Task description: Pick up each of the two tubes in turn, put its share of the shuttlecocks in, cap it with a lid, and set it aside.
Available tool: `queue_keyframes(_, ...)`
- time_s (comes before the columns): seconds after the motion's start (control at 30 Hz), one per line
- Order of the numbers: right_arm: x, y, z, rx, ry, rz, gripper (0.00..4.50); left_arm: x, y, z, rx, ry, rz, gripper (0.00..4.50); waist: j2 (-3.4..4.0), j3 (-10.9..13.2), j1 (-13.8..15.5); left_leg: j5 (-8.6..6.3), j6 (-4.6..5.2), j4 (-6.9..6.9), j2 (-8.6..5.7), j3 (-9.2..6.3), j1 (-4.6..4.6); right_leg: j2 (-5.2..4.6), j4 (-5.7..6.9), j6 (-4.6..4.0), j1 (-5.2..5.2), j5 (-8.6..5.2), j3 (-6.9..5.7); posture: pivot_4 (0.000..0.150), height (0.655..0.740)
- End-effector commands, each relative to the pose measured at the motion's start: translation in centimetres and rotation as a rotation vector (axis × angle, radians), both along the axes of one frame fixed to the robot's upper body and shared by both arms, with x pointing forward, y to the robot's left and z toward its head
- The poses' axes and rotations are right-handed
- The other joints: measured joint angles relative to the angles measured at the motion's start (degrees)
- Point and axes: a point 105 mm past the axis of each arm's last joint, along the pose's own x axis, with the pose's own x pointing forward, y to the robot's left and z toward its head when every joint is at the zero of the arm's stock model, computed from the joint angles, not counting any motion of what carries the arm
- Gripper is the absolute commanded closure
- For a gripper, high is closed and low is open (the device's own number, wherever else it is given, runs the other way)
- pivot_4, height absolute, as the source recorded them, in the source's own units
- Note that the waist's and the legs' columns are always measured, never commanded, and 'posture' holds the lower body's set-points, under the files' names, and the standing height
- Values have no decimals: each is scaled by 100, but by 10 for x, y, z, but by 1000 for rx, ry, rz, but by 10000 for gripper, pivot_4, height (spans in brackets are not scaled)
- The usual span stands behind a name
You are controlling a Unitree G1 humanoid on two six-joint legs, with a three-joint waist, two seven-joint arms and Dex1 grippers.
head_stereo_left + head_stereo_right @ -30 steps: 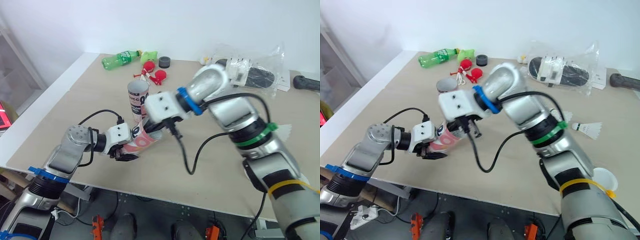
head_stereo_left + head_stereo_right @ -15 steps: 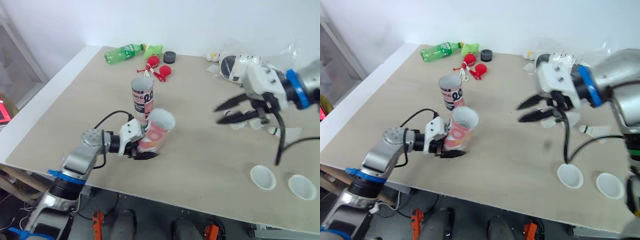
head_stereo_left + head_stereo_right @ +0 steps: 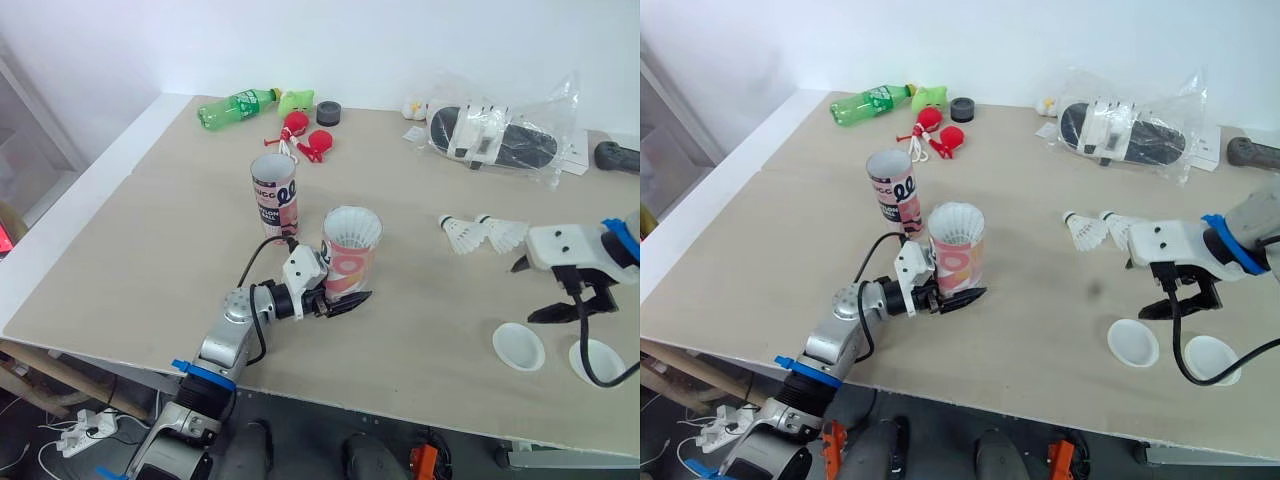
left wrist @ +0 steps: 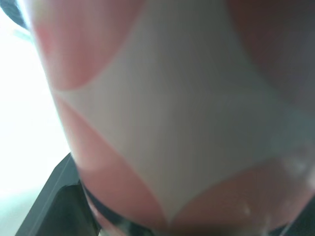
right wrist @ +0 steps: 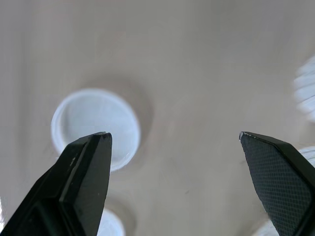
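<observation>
Left gripper (image 3: 337, 300) was clamped low on the pink-and-white tube (image 3: 350, 262), holding it upright so that its mouth faced up, steady for capping. White feathers (image 3: 352, 227) showed at the rim, so its share looked loaded. Just behind the pink-and-white tube, slightly to its left, the second tube (image 3: 275, 195) stood open-mouthed and free of either gripper, apparently waiting its turn. Well to the right of the pink-and-white tube, two loose shuttlecocks (image 3: 460, 233) lay side by side, probably the second tube's share. Farther right of the pink-and-white tube, the right gripper (image 3: 537, 290) hovered with its fingers spread wide and nothing between them. It hung a little off the near lid (image 3: 518, 346), seemingly lining up a pick. The far lid (image 3: 597, 360) lay just beyond.
</observation>
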Motion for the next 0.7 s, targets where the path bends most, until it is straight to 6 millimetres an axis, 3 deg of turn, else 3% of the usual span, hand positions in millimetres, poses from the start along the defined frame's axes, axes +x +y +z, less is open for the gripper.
queue_keyframes(0.03,-7,-6,-9,-28,63,-2,596,1,-1,-9,2,-14,14,11963,9,0,-10,3,-1,0,0,1,2,1,2,1,0,2,3,1500,7400)
queue_keyframes(0.23,5,-2,-32,-10,78,-43,596,-3,-3,-31,41,7,-2,11963,18,-5,-6,8,-7,-1,-1,-1,16,3,3,3,14,5,4,1500,7400)
queue_keyframes(0.43,5,-5,-53,-39,100,-68,596,-4,1,-38,32,18,14,11963,28,-12,-5,8,-7,-1,-3,0,41,1,3,4,38,5,5,1500,7400)
queue_keyframes(0.53,3,-8,-62,-49,113,-73,6108,-4,3,-42,18,31,26,11963,19,-16,-6,8,-8,-2,-2,0,72,2,2,5,71,4,4,1500,7400)
queue_keyframes(0.6,2,-8,-67,-43,123,-76,14441,-5,3,-45,11,42,35,11963,15,-20,-2,7,-8,-3,-2,0,104,0,-2,6,104,2,3,1500,7400)
queue_keyframes(0.7,1,-6,-70,-29,134,-77,22468,-5,4,-48,11,52,38,11963,-2,-38,-2,7,-8,-3,1,-5,110,3,-2,5,113,1,-1,1500,7400)
